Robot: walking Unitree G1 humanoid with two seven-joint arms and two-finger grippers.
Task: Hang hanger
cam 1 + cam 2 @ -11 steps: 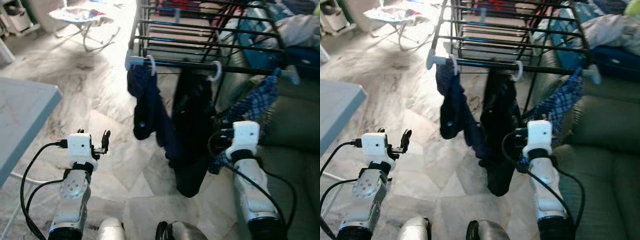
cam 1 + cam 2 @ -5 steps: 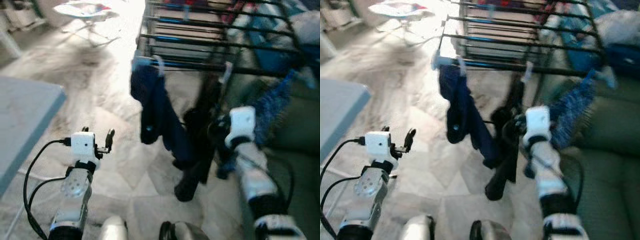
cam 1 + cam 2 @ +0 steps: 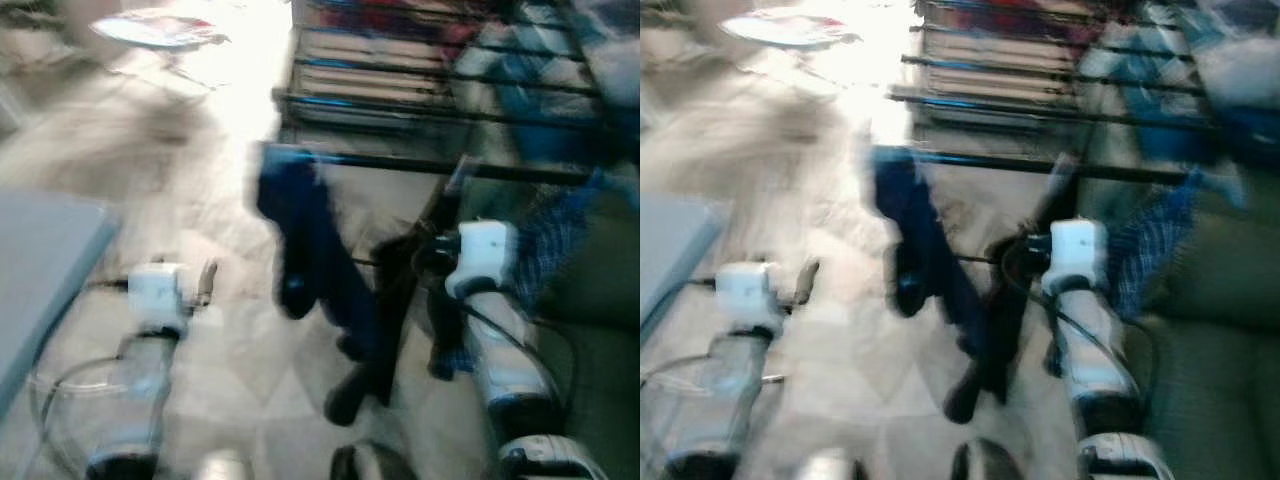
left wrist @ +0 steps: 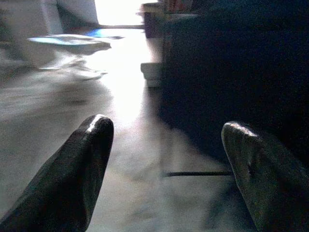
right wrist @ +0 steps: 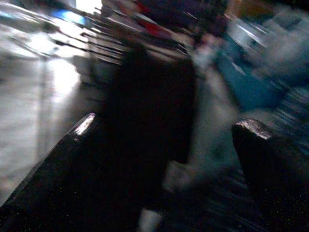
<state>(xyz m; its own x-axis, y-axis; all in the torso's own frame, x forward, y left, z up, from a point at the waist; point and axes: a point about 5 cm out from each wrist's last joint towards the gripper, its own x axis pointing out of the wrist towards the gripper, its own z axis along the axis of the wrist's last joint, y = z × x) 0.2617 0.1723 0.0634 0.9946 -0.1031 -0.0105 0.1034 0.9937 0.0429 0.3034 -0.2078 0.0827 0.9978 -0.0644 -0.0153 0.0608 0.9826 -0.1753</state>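
Observation:
A black drying rack stands ahead; the head views are blurred. A dark blue garment hangs from its front rail on a pale hanger. Beside it a black garment hangs slanted, its top close to my right gripper. That gripper is open, its fingers wide apart, with the black cloth in front of and between them; I cannot tell whether they touch it. My left gripper is open and empty, held low over the floor, left of the blue garment.
A grey-blue table juts in at the left. A green sofa and a blue checked cloth sit at the right. A bouncer seat stands far back left. Marble floor lies between.
The camera has shifted and blurred. The black garment, which hung straight, now slants with its lower end swung left. My right wrist has moved at about the same height. The left arm has moved likewise.

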